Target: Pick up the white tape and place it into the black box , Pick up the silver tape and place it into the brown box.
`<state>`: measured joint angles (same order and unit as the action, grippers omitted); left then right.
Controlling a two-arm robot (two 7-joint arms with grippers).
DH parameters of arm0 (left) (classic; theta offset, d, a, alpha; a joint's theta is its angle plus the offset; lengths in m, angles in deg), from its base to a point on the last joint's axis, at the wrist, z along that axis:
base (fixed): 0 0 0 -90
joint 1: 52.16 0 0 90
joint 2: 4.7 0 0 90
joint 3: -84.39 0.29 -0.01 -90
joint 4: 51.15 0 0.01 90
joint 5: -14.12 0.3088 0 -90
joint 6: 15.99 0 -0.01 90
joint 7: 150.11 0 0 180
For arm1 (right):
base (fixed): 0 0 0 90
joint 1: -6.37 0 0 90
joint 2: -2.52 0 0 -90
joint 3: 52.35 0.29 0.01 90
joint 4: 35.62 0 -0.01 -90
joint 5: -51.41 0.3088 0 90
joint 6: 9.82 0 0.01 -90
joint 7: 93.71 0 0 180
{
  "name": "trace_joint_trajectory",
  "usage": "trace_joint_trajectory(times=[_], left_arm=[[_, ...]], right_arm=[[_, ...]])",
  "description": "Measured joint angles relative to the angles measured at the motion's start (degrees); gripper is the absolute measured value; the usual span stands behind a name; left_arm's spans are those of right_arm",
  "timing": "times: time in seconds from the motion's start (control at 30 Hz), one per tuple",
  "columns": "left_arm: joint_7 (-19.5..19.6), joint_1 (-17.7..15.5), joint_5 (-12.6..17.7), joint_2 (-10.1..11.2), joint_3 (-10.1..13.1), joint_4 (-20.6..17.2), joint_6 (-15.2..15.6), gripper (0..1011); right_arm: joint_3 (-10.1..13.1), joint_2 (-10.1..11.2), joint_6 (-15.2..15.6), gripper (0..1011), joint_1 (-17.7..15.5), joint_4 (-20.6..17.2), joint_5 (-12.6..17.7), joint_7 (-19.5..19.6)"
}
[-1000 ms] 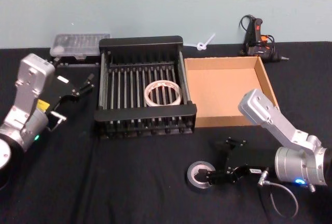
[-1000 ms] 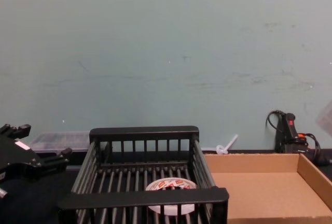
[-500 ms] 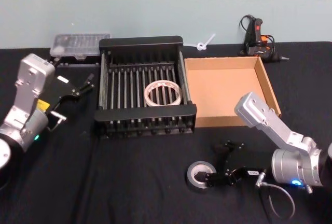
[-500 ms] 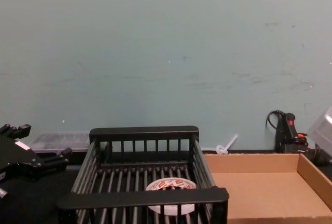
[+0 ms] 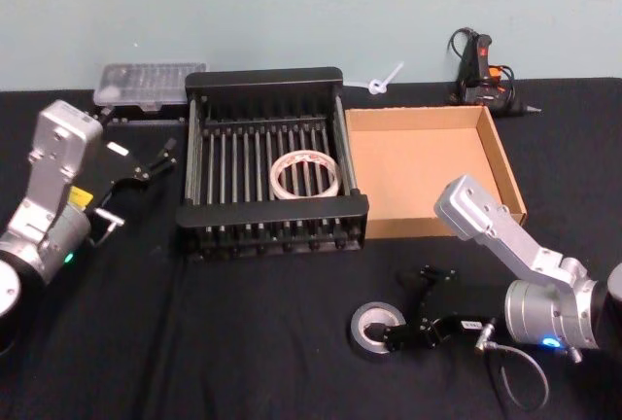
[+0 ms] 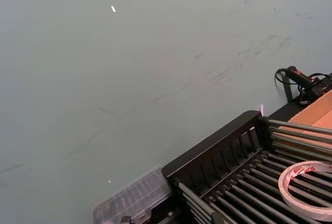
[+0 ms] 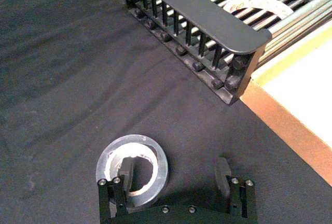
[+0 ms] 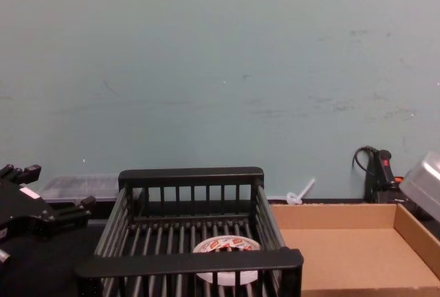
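Right gripper [image 7: 174, 177] low over worktop [image 5: 243, 342], spread wide, one finger [image 7: 126, 171] inside silver tape [image 5: 377, 328], other outside. White tape [image 5: 304, 175] in black box [image 5: 272, 214]. Left gripper [image 5: 160, 159] parked beside the box, spread apart.

A matt black cloth [image 5: 243, 342], faintly wrinkled, covers the table. The black box [image 5: 272, 78] looks like smooth, slightly shiny moulded plastic. The brown box [image 5: 418, 177] is plain, dull cardboard (raw edges showing). The silver tape [image 7: 132, 168] has a soft grey sheen; the white tape [image 5: 305, 175] looks glossy. Both arms wear brushed silver metal casings.
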<state>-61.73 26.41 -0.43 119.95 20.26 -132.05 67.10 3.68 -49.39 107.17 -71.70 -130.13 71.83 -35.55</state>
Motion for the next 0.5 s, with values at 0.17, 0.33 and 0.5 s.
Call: trace_joint_trajectory(times=[0.17,0.33,0.5], left_arm=[[0.00,0.00,0.00,0.00,0.00,0.00,0.00,1001],[0.00,0.00,0.00,0.00,0.00,0.00,0.00,1001],[0.00,0.00,0.00,0.00,0.00,0.00,0.00,1001]], right_arm=[[0.02,0.01,-0.01,1002,-0.03,-0.04,-0.02,0.00],[0.05,0.03,-0.02,1003,-0.06,-0.08,-0.02,0.02],[0.09,0.05,-0.02,926,-0.07,-0.12,-0.01,0.03]])
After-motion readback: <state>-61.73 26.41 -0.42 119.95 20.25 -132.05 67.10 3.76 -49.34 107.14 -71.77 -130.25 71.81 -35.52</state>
